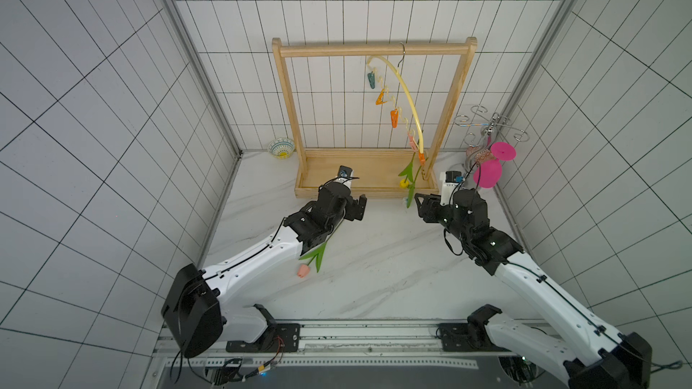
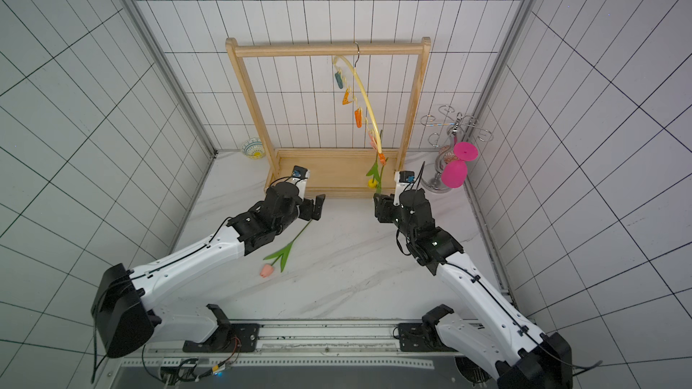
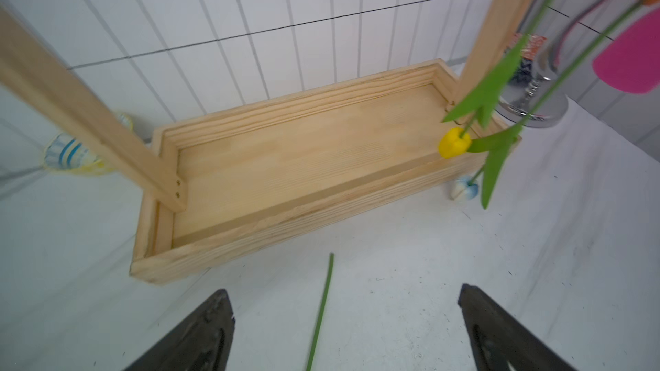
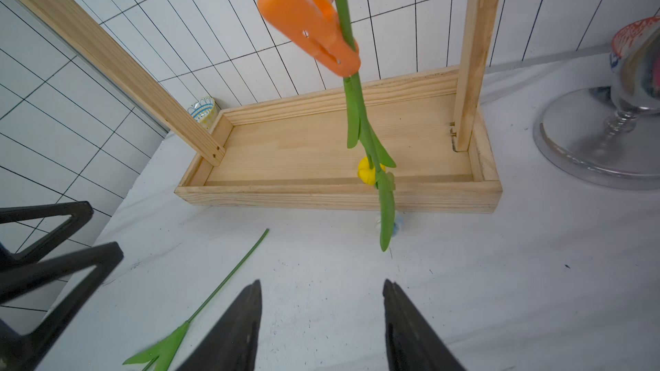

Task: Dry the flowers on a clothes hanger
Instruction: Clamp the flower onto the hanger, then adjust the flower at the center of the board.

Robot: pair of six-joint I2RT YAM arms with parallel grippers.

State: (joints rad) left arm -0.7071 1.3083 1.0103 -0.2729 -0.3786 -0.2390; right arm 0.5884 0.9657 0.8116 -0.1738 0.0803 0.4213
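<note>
Left wrist view: the left gripper (image 3: pixel 343 290) gapes empty over the pink tulip (image 3: pixel 321 312), which lies on the table (image 3: pixel 393 244); the right gripper (image 4: pixel 321 283) is also parted and empty. Its stem is likely light, bendy and slippery, so pinch near the bare end.

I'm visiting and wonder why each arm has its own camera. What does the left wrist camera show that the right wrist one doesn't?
Left wrist only: the magenta goblet, at most a sliver at the right view's edge. Right wrist only: the right gripper, open and empty; the orange clip biting green stems; the leaves of the tulip lying on the table. Both: the wooden rack, the hanging yellow tulip, the white tulip lower down, the small bowl, the silver stand, the left gripper and that lying tulip's stem.
</note>
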